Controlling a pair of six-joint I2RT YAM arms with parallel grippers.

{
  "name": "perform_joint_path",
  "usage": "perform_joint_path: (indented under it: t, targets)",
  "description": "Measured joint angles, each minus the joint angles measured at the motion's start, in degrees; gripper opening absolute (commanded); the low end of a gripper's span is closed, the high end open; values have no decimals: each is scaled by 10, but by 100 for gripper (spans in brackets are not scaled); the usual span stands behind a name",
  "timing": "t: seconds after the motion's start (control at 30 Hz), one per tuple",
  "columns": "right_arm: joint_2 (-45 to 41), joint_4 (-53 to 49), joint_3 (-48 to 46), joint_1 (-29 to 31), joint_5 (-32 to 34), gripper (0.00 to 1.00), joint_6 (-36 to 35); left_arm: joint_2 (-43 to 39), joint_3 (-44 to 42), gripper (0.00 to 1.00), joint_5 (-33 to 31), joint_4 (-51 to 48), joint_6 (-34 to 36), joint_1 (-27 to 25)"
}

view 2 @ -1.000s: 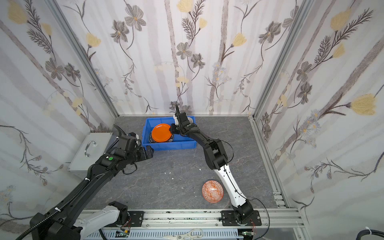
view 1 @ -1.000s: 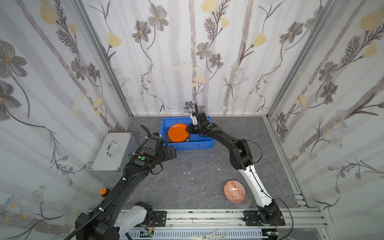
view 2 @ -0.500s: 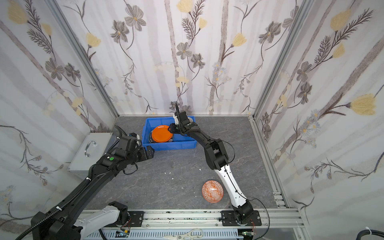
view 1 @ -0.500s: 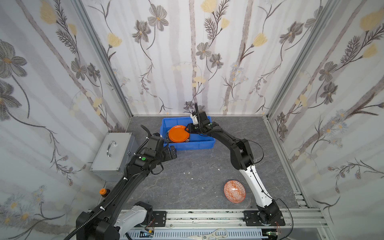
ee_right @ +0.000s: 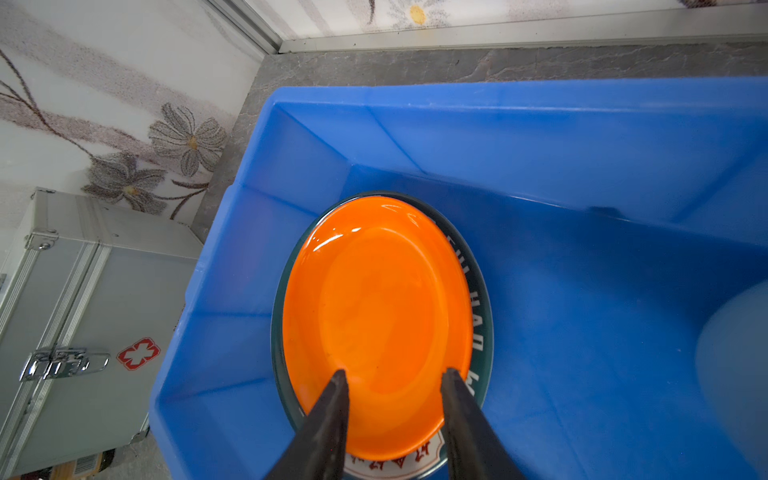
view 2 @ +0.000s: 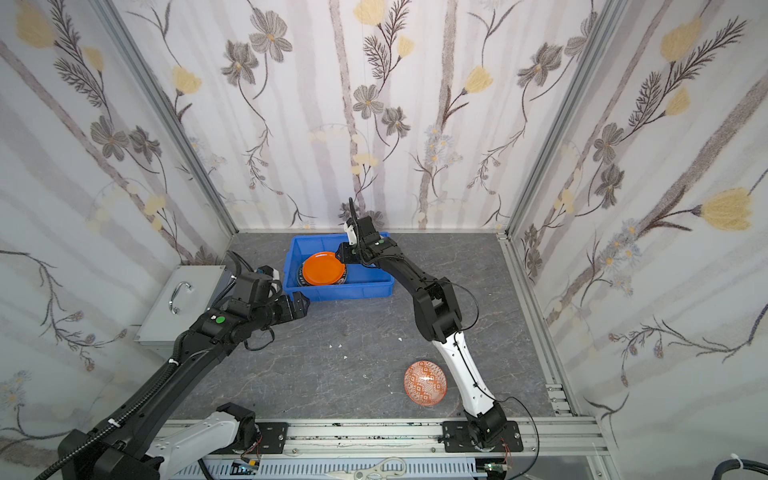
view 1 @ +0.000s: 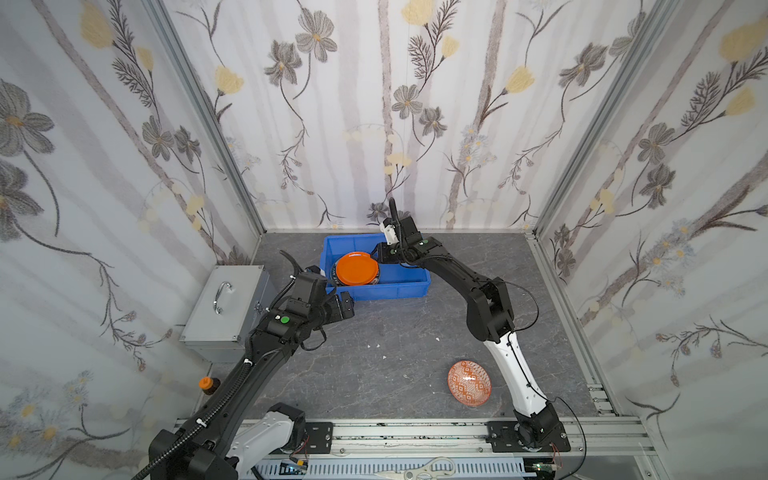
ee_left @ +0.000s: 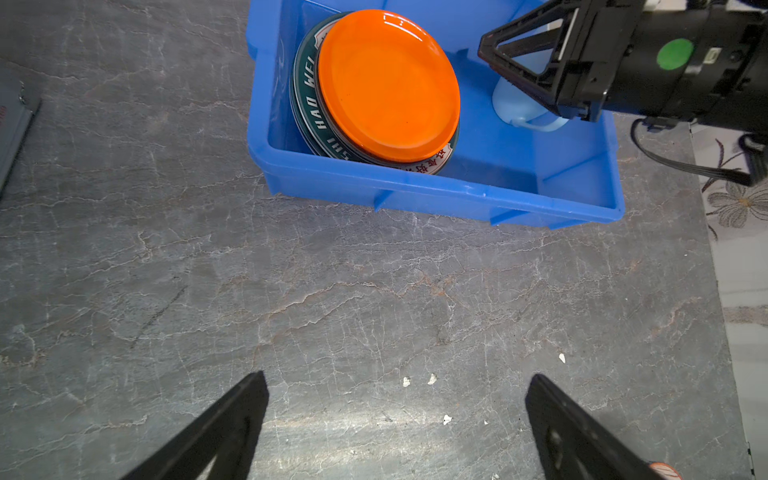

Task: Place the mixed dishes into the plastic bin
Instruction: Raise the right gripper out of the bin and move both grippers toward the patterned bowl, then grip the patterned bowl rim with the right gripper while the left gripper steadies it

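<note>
1 dish outside: orange patterned bowl (view 1: 468, 382), table's front edge, right side, well apart from the blue bin (view 1: 382, 291) at the back. Right gripper (ee_right: 395, 372), fingers apart, empty, over orange plate (ee_right: 374, 316) (binned). Left gripper (ee_left: 397, 375) wide apart, empty. Right arm's base looks nearer the bowl.

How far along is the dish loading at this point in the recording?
Done: the orange plate tops a stack with the green-lettered plate in the blue bin, beside the light-blue mug. In hand: nothing; the right gripper hangs open over the orange plate, the left gripper open above bare table. Left: the orange patterned bowl lies on the table, outside the bin.
</note>
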Motion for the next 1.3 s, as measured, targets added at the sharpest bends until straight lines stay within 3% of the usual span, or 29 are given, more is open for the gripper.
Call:
perform_joint_path:
  t: [0.1, 0.3, 0.57, 0.73, 0.97, 1.3]
  targets:
    - [-70, -9, -82, 0, 21, 40, -14, 2, -2, 100, 17, 2, -2, -3]
    - [-298, -16, -290, -8, 78, 40, -35, 15, -3, 100, 36, 16, -5, -44]
    - [-562, -32, -586, -31, 169, 41, -23, 79, 18, 100, 47, 32, -3, -163]
    - [-700, -62, -720, -34, 198, 44, 13, 123, 32, 100, 57, 40, 1, -232]
    - [-832, -122, -833, -26, 215, 44, 74, 188, 58, 100, 64, 58, 9, -299]
    - [-967, -249, -913, 30, 235, 41, 181, 267, 92, 100, 81, 73, 19, -361]
